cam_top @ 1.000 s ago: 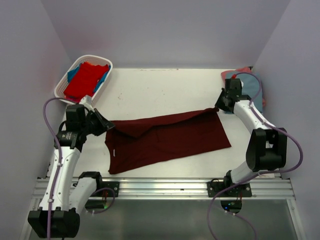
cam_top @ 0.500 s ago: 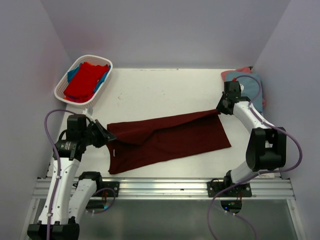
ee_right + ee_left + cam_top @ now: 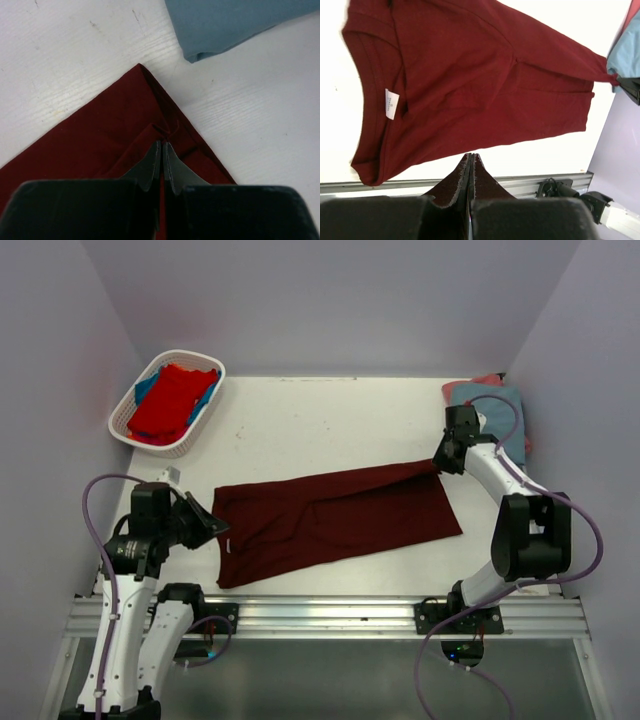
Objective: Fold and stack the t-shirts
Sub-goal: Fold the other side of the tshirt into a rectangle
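A dark maroon t-shirt lies spread across the middle of the table, its collar end with a white label to the left. My left gripper is shut at that left end, with its tips empty in the air above the shirt. At the shirt's far right corner my right gripper is shut, pinching puckered maroon cloth at its tips. A red t-shirt lies over a blue one in the basket.
The white slatted basket stands at the back left. A folded grey-blue shirt on a pink one lies at the back right, close to the right gripper. The metal rail runs along the near edge.
My left gripper has moved toward the near edge, and the shirt's left flap lies flatter. The right gripper has barely moved.
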`<act>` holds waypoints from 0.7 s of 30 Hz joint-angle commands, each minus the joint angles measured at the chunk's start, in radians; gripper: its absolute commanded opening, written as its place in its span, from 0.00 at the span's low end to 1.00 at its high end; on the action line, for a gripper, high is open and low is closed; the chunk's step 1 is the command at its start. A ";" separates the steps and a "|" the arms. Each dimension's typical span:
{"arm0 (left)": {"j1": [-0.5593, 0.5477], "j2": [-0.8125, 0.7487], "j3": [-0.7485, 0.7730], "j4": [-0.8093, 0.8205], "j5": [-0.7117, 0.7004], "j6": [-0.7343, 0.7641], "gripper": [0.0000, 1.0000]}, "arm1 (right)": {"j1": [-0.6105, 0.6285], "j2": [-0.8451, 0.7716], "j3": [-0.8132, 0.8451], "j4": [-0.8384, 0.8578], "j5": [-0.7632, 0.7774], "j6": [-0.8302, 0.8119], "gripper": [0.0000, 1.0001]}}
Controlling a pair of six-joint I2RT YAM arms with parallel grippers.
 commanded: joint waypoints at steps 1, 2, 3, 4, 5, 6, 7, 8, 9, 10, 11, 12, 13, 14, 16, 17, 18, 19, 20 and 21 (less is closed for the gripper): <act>-0.004 -0.012 0.022 -0.010 -0.046 -0.033 0.00 | 0.009 0.010 -0.014 -0.043 0.055 0.024 0.00; -0.004 -0.012 0.024 0.001 -0.051 -0.033 0.00 | 0.009 0.014 -0.014 -0.050 0.076 0.024 0.00; -0.005 -0.007 0.022 0.007 -0.051 -0.035 0.00 | 0.011 0.020 -0.008 -0.058 0.081 0.025 0.00; -0.004 -0.004 0.018 0.015 -0.051 -0.035 0.00 | 0.011 0.024 -0.002 -0.076 0.081 0.025 0.14; -0.004 -0.002 0.009 0.034 -0.051 -0.038 0.00 | 0.012 0.035 0.013 -0.085 0.078 0.025 0.19; -0.004 -0.002 0.004 0.048 -0.053 -0.036 0.07 | 0.015 0.040 0.023 -0.095 0.081 0.025 0.27; -0.004 -0.002 -0.002 0.062 -0.059 -0.036 0.17 | 0.023 0.040 0.032 -0.110 0.087 0.028 0.35; -0.004 -0.004 -0.013 0.085 -0.078 -0.036 0.38 | 0.029 0.041 0.041 -0.119 0.092 0.028 0.45; -0.004 -0.002 -0.014 0.099 -0.089 -0.033 0.48 | 0.043 0.037 0.062 -0.134 0.112 0.028 0.48; -0.004 -0.001 -0.019 0.114 -0.102 -0.033 0.58 | 0.048 0.032 0.073 -0.138 0.118 0.025 0.50; -0.004 0.001 -0.022 0.155 -0.117 -0.033 0.66 | 0.057 0.029 0.084 -0.139 0.124 0.024 0.53; -0.004 0.007 -0.039 0.183 -0.117 -0.030 0.68 | 0.060 0.023 0.104 -0.141 0.126 0.021 0.53; -0.004 0.010 -0.053 0.217 -0.112 -0.033 0.68 | 0.069 0.021 0.112 -0.139 0.118 0.021 0.54; -0.004 0.013 -0.068 0.296 -0.102 -0.036 0.69 | 0.072 0.021 0.121 -0.132 0.104 0.021 0.53; -0.004 0.043 -0.142 0.382 -0.103 -0.044 0.69 | 0.086 0.030 0.132 -0.106 0.074 0.018 0.49; -0.004 0.062 -0.171 0.473 -0.088 -0.049 0.61 | 0.091 0.033 0.135 -0.095 0.064 0.019 0.35; -0.005 0.111 -0.217 0.522 -0.076 -0.046 0.53 | 0.095 0.038 0.136 -0.064 0.051 0.018 0.24; -0.005 0.142 -0.240 0.567 -0.069 -0.047 0.42 | 0.098 0.046 0.133 -0.047 0.043 0.022 0.10; -0.008 0.172 -0.254 0.638 -0.066 -0.049 0.12 | 0.097 0.052 0.127 -0.027 0.029 0.028 0.00; -0.011 0.232 -0.269 0.679 -0.068 -0.046 0.00 | 0.098 0.056 0.115 -0.008 0.018 0.031 0.00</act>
